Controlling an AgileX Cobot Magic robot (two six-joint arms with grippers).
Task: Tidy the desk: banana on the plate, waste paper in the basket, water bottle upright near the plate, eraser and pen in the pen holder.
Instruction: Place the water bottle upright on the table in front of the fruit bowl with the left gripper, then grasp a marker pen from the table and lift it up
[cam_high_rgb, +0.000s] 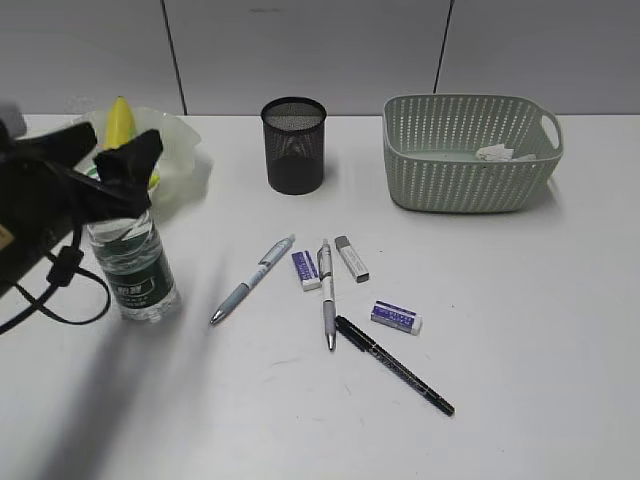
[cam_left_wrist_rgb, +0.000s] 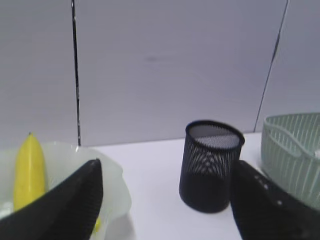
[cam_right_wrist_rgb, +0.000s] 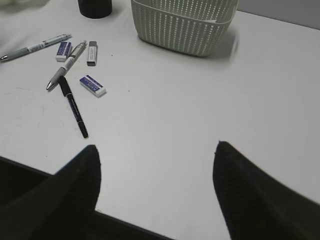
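The water bottle (cam_high_rgb: 138, 268) stands upright on the desk (cam_high_rgb: 520, 330) in front of the plate (cam_high_rgb: 186, 140). The banana (cam_high_rgb: 120, 120) lies in the plate and also shows in the left wrist view (cam_left_wrist_rgb: 29, 170). My left gripper (cam_high_rgb: 118, 155) is open just above the bottle's top, and its cap is hidden. Between its jaws (cam_left_wrist_rgb: 167, 165) the pen holder, desk and wall show. The waste paper (cam_high_rgb: 498, 153) lies in the basket (cam_high_rgb: 470, 180). The pen holder (cam_high_rgb: 293, 145) stands at the back centre. Three pens (cam_high_rgb: 252, 280) (cam_high_rgb: 327, 293) (cam_high_rgb: 393, 365) and three erasers (cam_high_rgb: 305, 270) (cam_high_rgb: 352, 258) (cam_high_rgb: 396, 316) lie on the desk. My right gripper (cam_right_wrist_rgb: 155, 147) is open and empty.
The right wrist view shows the basket (cam_right_wrist_rgb: 182, 25), the black pen (cam_right_wrist_rgb: 74, 110) and an eraser (cam_right_wrist_rgb: 92, 85) ahead of the right gripper, which hangs near the desk's front edge. A grey panelled wall (cam_high_rgb: 300, 50) runs behind the desk.
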